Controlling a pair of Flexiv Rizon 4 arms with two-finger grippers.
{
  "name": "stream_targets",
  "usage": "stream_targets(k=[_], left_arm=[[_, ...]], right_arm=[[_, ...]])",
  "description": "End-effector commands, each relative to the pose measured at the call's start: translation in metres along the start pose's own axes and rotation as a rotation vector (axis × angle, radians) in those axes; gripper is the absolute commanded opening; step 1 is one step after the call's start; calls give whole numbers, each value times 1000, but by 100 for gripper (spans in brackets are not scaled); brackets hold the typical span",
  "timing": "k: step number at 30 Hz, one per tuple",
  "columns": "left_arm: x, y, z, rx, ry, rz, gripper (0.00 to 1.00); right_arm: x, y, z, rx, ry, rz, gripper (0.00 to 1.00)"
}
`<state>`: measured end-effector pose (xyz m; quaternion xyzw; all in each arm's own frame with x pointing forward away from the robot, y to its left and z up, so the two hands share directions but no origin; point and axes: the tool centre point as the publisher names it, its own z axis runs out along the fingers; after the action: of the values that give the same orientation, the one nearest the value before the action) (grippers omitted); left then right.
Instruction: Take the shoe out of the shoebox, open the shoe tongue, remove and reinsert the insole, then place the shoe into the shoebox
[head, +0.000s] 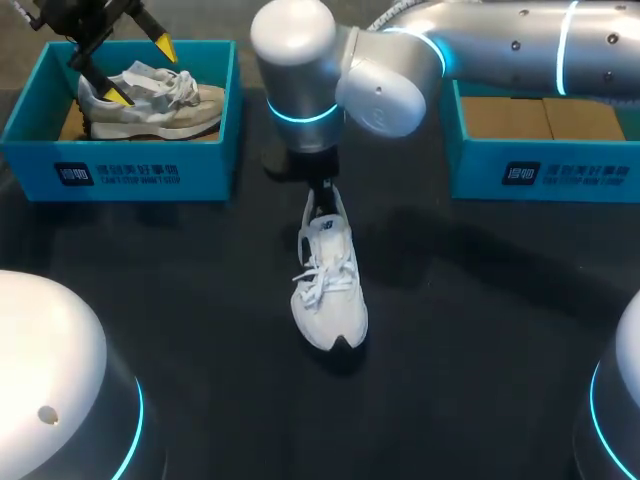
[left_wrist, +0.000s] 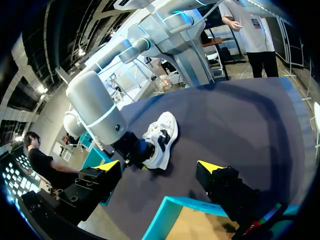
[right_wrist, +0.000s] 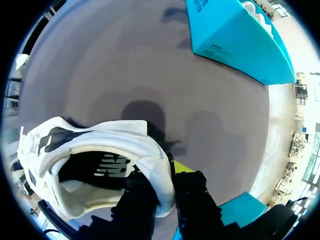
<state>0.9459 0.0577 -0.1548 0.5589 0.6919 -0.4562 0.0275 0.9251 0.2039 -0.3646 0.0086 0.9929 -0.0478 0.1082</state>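
A white sneaker (head: 328, 280) lies on the black table's middle, toe toward the near edge. My right arm comes in from the right and past the middle, and its gripper (head: 320, 190) sits at the shoe's heel. In the right wrist view the heel collar (right_wrist: 155, 175) is pinched in my right gripper (right_wrist: 167, 187), one finger inside the shoe and one outside. My left gripper (head: 142, 70) hangs open over the left teal shoebox (head: 120, 175). In the left wrist view, the white sneaker (left_wrist: 162, 140) lies beyond the tips of my left gripper (left_wrist: 159, 166).
A beige sneaker (head: 150, 105) with white laces lies inside the left shoebox. A second teal shoebox (head: 540, 170) with a brown cardboard lining stands at the back right. Bare table stretches around the white shoe.
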Motion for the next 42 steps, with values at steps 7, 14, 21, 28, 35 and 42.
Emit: stream_targets(k=[7, 14, 21, 28, 35, 42], left_arm=[[0, -1, 0, -2, 3, 0, 100], [0, -1, 0, -2, 3, 0, 100], [0, -1, 0, -2, 3, 0, 100], [0, -1, 0, -2, 3, 0, 100], [0, -1, 0, -2, 3, 0, 100], [0, -1, 0, -2, 3, 0, 100]], right_arm=[[-22, -20, -83, 20, -62, -17, 0], [-45, -26, -148, 31, -121, -47, 0], [-57, -24, -187, 46, -183, -83, 0], [-59, -19, -195, 54, -220, -80, 0], [-59, -19, -195, 54, -220, -80, 0], [-59, -19, -195, 54, -220, -80, 0]])
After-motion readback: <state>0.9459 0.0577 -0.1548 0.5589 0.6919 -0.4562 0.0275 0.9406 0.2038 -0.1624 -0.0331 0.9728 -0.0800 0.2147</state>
